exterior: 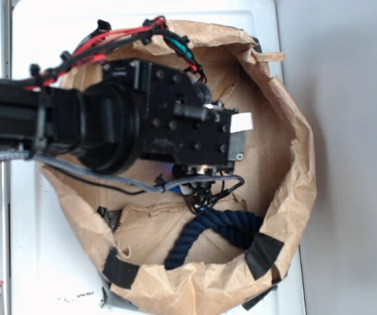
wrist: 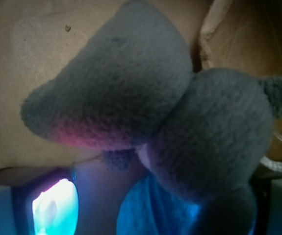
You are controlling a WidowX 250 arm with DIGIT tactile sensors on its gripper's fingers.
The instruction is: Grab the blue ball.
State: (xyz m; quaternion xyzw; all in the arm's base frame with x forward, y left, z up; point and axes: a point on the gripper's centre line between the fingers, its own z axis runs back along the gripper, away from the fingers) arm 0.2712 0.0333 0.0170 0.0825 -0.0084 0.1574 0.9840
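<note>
In the wrist view the blue ball (wrist: 150,213) fills the bottom middle, turquoise and very close. A grey plush toy (wrist: 145,103) lies over its top and right side. My gripper (wrist: 155,218) is low in the bag with the ball between its jaws. The left finger (wrist: 52,205) glows turquoise and a gap separates it from the ball, so the jaws stand open. The right finger is dark and hard to make out. In the exterior view the gripper (exterior: 198,187) points down into the bag, and the arm hides the ball and the plush.
A crumpled brown paper bag (exterior: 293,164) rolled into a bowl holds everything, with black tape on its rim. A thick navy rope (exterior: 208,230) lies at its front, next to the gripper. Cables run along the arm. A white cord (wrist: 278,164) shows at the right.
</note>
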